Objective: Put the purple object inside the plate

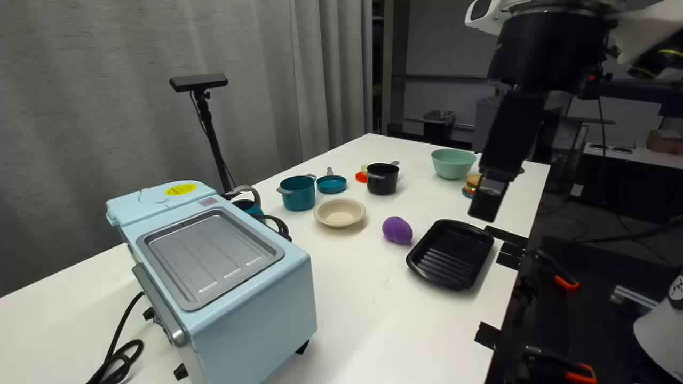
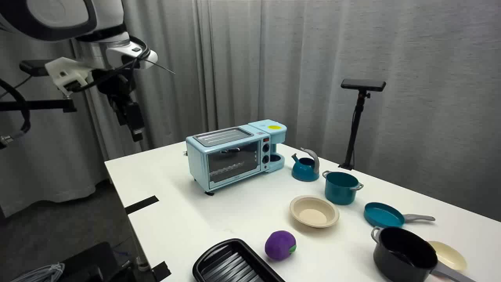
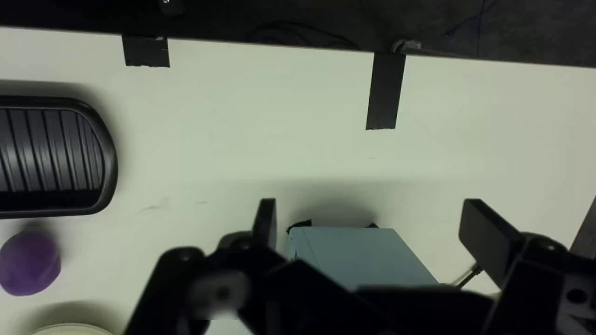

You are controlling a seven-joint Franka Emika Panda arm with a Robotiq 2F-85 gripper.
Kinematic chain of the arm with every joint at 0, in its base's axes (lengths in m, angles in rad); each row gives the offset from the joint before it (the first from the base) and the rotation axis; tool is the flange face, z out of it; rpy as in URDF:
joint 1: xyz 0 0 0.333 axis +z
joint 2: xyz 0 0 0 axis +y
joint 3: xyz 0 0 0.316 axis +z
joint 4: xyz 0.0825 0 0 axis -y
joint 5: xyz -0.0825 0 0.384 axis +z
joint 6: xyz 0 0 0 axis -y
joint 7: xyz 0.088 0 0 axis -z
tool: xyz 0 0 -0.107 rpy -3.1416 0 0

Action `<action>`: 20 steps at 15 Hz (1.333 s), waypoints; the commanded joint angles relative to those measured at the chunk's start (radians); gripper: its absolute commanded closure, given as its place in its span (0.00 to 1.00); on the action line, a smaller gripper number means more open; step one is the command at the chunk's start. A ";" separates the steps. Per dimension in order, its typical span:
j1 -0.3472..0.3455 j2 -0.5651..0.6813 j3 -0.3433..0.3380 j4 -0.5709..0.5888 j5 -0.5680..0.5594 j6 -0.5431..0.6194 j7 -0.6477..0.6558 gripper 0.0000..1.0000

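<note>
The purple object [image 1: 397, 230] lies on the white table between the plate and the black ridged tray. It also shows in an exterior view [image 2: 280, 245], with a small green patch, and at the left edge of the wrist view [image 3: 30, 263]. The plate [image 1: 340, 214] is a round shallow beige dish, seen too in an exterior view [image 2: 314, 211]. Only part of its rim [image 3: 70, 329] shows at the bottom left of the wrist view. My gripper [image 3: 370, 209] is open and empty, high above the table and apart from both. It shows in both exterior views [image 1: 485, 205] [image 2: 136, 133].
A black ridged tray [image 1: 451, 256] lies beside the purple object. A light blue toaster oven [image 2: 199, 164] stands below the gripper in the wrist view. A teal pot [image 1: 299, 193], blue pan [image 1: 331, 184], black pot [image 1: 382, 180], kettle [image 2: 305, 171] and light teal bowl [image 1: 453, 164] stand around.
</note>
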State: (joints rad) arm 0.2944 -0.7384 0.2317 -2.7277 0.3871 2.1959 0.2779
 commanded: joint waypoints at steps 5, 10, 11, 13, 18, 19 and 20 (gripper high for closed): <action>-0.006 0.001 0.004 0.002 0.003 -0.005 -0.003 0.00; -0.006 0.001 0.004 0.002 0.003 -0.004 -0.003 0.00; -0.006 0.001 0.004 0.002 0.003 -0.004 -0.003 0.00; -0.013 0.017 -0.004 0.008 -0.002 0.000 -0.014 0.00; -0.090 0.103 -0.051 0.037 -0.046 0.025 -0.036 0.00; -0.108 0.126 -0.063 0.042 -0.061 0.038 -0.049 0.00; -0.125 0.153 -0.076 0.048 -0.077 0.056 -0.065 0.00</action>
State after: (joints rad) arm 0.2215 -0.6703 0.1906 -2.7167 0.3490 2.2130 0.2695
